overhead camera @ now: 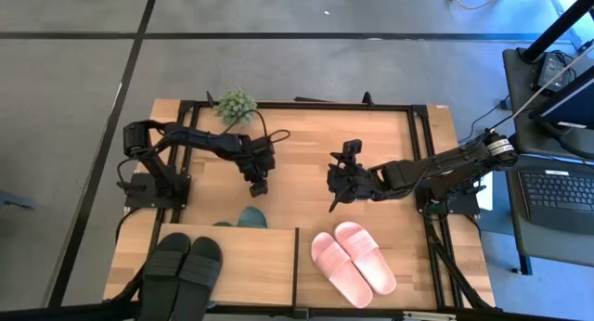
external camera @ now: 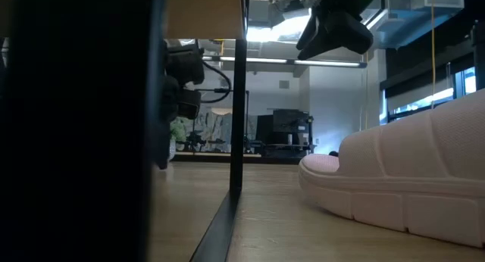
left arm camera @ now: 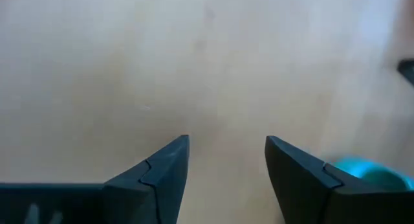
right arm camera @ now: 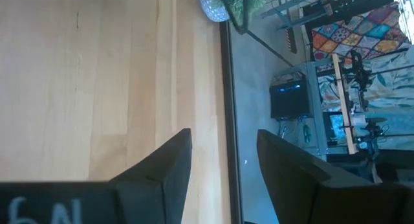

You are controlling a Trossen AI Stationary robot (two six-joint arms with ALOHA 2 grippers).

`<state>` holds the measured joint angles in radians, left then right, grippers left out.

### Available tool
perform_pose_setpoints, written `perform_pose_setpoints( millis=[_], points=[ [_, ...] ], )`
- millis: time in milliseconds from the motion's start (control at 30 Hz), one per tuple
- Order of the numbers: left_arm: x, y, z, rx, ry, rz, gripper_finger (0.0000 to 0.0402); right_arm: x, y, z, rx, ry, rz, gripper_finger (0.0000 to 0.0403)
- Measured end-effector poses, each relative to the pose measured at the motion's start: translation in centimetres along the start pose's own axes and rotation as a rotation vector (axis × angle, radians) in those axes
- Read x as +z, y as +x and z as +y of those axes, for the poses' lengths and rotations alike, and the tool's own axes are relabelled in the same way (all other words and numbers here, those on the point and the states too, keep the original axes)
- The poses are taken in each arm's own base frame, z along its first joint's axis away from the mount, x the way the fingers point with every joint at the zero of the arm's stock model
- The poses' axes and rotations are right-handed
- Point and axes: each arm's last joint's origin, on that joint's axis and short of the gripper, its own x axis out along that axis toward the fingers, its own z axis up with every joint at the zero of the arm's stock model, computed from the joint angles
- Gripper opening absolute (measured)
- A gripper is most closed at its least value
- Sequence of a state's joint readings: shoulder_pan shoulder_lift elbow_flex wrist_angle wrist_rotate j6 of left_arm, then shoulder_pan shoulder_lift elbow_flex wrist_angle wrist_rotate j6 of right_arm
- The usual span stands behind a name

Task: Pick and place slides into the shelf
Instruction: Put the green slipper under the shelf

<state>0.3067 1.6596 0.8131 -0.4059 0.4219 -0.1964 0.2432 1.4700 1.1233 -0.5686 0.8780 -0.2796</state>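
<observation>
Green slides [overhead camera: 244,218] half-hidden overhead, unseen low down

Robotics laboratory: a wooden bench [overhead camera: 306,154] in a black metal frame stands on grey concrete floor [overhead camera: 74,80], beside a laptop [overhead camera: 557,196] workstation; equipment racks [external camera: 284,129] occupy the background.

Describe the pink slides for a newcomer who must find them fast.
Look at the near edge of the table, right of the shelf and its black divider. The pink slides lie there side by side, the only pale pair; the black slides sit at the shelf's left end.
</observation>
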Motion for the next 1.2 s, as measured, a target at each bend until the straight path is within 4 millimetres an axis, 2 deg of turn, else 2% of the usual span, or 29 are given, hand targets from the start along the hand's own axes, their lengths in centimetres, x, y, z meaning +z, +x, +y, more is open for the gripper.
perform_pose_setpoints(
  millis=[200,467,767,1200],
  points=[
    [-0.8,0.7,-1.7,0.009,0.071,0.055,0.0195,-0.2,0.0,0.0,0.003,-0.004,0.012,0.0177],
    [-1.4,1.5,-3.5,0.13,0.149,0.054,0.0195,-0.2,0.0,0.1,0.019,0.001,0.008,0.0177],
    [-1.8,1.9,-4.4,0.176,0.193,0.06,0.0195,-0.2,0.0,0.1,0.027,0.001,0.007,0.0177],
    [-2.1,2.2,-4.7,0.204,0.219,0.064,0.0195,-0.1,0.0,0.1,0.029,0.002,0.006,0.0177]
  ],
)
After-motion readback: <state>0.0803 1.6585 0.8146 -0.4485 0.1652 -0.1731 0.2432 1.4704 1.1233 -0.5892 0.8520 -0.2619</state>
